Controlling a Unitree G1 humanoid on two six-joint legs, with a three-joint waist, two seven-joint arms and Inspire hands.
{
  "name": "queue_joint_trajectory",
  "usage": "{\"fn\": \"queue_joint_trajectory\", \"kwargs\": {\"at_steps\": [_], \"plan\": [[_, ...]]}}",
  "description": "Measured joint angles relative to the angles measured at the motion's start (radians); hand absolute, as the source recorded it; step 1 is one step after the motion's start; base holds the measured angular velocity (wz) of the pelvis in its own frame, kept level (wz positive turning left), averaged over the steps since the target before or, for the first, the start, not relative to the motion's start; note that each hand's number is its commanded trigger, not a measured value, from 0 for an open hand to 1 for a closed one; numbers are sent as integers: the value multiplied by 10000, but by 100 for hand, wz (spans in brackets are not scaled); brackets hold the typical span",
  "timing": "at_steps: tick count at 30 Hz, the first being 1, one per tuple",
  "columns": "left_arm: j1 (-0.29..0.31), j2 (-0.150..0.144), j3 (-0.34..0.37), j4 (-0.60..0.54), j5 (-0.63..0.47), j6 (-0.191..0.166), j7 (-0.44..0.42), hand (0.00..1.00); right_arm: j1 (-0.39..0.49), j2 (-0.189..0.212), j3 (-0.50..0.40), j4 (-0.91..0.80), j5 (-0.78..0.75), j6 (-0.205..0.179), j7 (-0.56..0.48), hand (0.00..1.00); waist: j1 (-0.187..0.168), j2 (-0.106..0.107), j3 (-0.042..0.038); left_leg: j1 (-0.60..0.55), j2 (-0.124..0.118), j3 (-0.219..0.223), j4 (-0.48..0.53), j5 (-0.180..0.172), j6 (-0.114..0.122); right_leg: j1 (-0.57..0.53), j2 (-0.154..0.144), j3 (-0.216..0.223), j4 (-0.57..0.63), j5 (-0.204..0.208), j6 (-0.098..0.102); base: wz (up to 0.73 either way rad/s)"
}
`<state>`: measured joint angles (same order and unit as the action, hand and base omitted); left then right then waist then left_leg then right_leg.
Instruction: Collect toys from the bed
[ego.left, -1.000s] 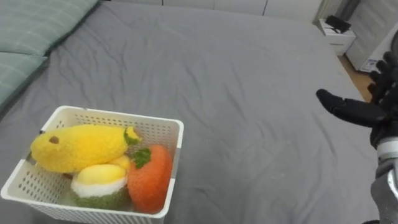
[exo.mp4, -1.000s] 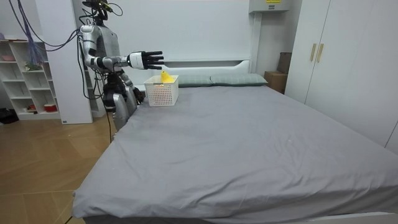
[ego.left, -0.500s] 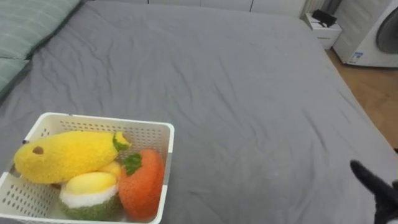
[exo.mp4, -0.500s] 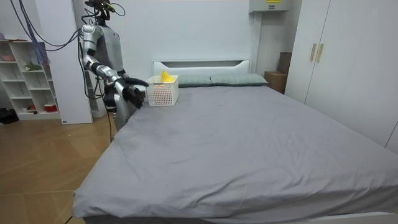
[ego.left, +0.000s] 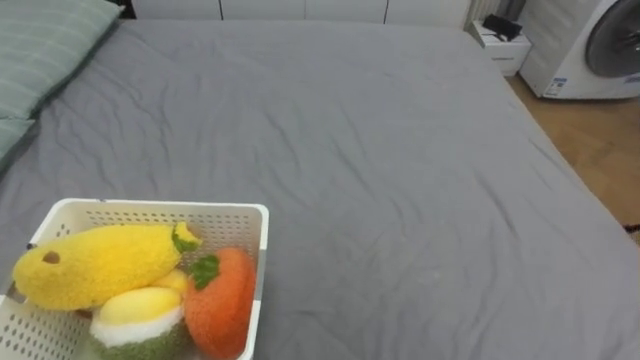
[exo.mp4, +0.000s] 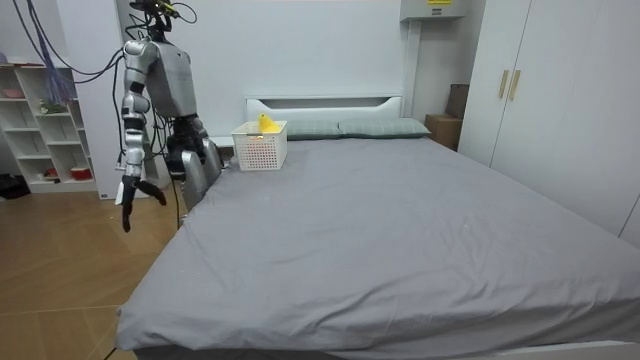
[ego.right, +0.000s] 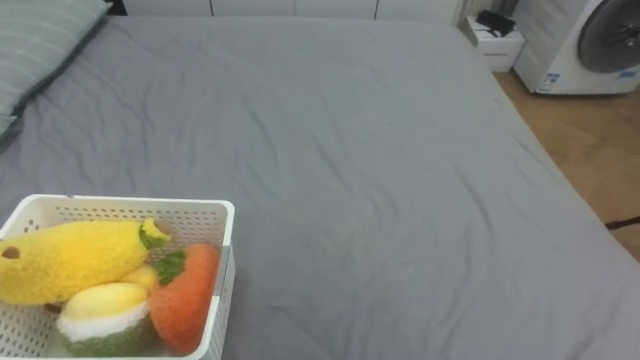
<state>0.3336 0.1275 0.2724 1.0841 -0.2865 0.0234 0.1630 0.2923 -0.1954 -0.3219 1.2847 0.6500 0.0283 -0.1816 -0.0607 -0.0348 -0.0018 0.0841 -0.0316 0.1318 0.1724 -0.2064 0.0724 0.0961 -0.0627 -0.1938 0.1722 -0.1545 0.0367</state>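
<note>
A white slatted basket (ego.left: 160, 209) sits on the grey bed (ego.left: 380, 180) at the lower left of the eye views. It holds at least four plush toys: a long yellow one (ego.left: 95, 265) lying across the top, an orange one with a green leaf (ego.left: 220, 305), a yellow, white and green one (ego.left: 135, 318), and another yellow one partly hidden under the long one. In the room view the basket (exo.mp4: 260, 147) stands near the headboard, beside where I stand at the bed's side. My right hand (exo.mp4: 128, 205) hangs low at my side over the wood floor, fingers loose and holding nothing.
Striped green pillows (ego.left: 45, 45) lie at the far left. Beyond the bed's far side are a washing machine (ego.left: 600, 40), a small white nightstand (ego.left: 500, 45) and wood floor. A white shelf unit (exo.mp4: 45, 120) stands behind me, and wardrobes (exo.mp4: 530, 90) line the room view's right.
My right arm, stretched out level over the bed a second ago, has swung down to hang at my side and left the eye view. The eye view has shifted. The basket and toys stay put.
</note>
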Motion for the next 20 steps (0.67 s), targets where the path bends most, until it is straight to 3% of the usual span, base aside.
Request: {"fn": "queue_joint_trajectory", "kwargs": {"at_steps": [8, 14, 20], "plan": [[-161, -25, -139, 377, 752, 246, -174, 0, -1088, 153, 1366, 370, -3386, 389, 803, 0, 407, 135, 12, 5, -3, -85, 0, 25, 36, 84, 5, -105, -60, -37, -5, 5], [-368, -53, -566, 336, 1749, 635, -172, 0, -1528, 282, 2215, -152, -4164, 479, 1124, 0, 458, 145, 20, -69, -18, -209, -24, 29, 26, 110, -1, -271, -216, -102, -13, 8], [-617, -78, -1104, 37, 2538, 761, 9, 0, -1566, 394, 2774, -212, -4129, 605, 1248, 0, 438, 123, 59, -127, -36, -378, -30, 50, 0, 246, 18, -389, -297, -107, -9, 7]]}}
